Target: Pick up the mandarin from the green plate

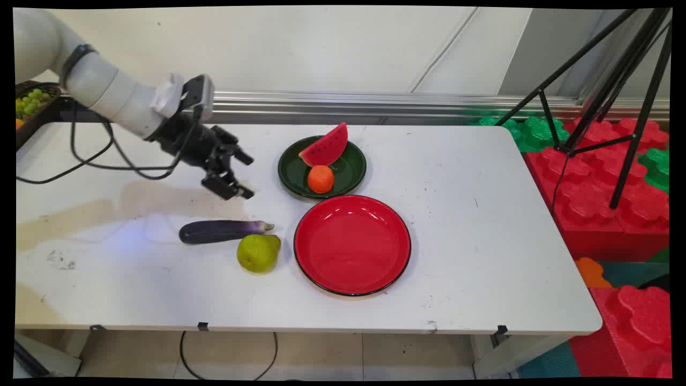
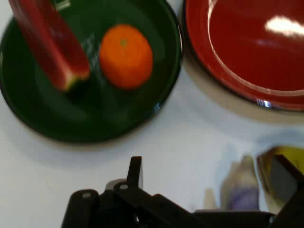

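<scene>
While the arm reaches in from the left, we find its gripper (image 1: 238,177) hanging above the white table (image 1: 482,225) with the fingers spread apart and holding nothing. We note it stands over bare tabletop, left of the green plate (image 1: 348,171) and above the eggplant (image 1: 220,231). On the green plate we record a watermelon slice (image 1: 326,146) leaning upright and an orange (image 1: 320,179) just before it. We see the red plate (image 1: 352,245) lying near the green plate's front edge. A green pear (image 1: 258,252) sits against the eggplant's stem end, just left of the red plate. In the hand view we see both plates ahead.
</scene>
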### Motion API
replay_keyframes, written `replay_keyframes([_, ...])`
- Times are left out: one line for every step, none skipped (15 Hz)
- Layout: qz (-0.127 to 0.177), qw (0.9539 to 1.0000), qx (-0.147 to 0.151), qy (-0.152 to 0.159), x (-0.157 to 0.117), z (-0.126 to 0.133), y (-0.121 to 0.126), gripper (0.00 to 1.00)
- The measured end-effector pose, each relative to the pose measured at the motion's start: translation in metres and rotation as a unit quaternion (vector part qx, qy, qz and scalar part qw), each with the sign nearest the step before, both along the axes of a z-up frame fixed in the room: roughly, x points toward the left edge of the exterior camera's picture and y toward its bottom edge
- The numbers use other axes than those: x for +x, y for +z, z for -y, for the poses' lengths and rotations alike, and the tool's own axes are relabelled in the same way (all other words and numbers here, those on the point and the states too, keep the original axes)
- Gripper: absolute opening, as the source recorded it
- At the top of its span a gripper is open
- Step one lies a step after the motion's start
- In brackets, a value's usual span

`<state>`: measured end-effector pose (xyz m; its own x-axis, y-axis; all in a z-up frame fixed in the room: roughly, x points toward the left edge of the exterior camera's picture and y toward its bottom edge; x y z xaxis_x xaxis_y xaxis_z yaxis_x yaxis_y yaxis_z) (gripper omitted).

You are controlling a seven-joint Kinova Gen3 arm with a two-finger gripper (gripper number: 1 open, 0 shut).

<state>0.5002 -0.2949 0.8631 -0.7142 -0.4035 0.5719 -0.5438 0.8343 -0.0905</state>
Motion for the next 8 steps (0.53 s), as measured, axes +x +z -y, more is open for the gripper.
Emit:
replay_keyframes([-0.003,1.0000,-0.006,-0.002,-0.004,0.006,0.001,1.00])
replay_keyframes([-0.004,0.9999,-0.010,-0.003,-0.006,0.011,0.002,1.00])
replay_keyframes([-0.006,0.9999,-0.015,-0.005,-0.010,0.018,0.002,1.00])
replay_keyframes([-0.006,0.9998,-0.018,-0.007,-0.012,0.022,0.001,1.00])
replay_keyframes([-0.007,0.9997,-0.022,-0.009,-0.016,0.029,0.000,1.00])
replay_keyframes([-0.007,0.9996,-0.025,-0.011,-0.018,0.033,-0.001,1.00])
replay_keyframes([-0.007,0.9995,-0.028,-0.012,-0.021,0.040,-0.003,1.00])
replay_keyframes([-0.007,0.9994,-0.032,-0.014,-0.025,0.047,-0.006,1.00])
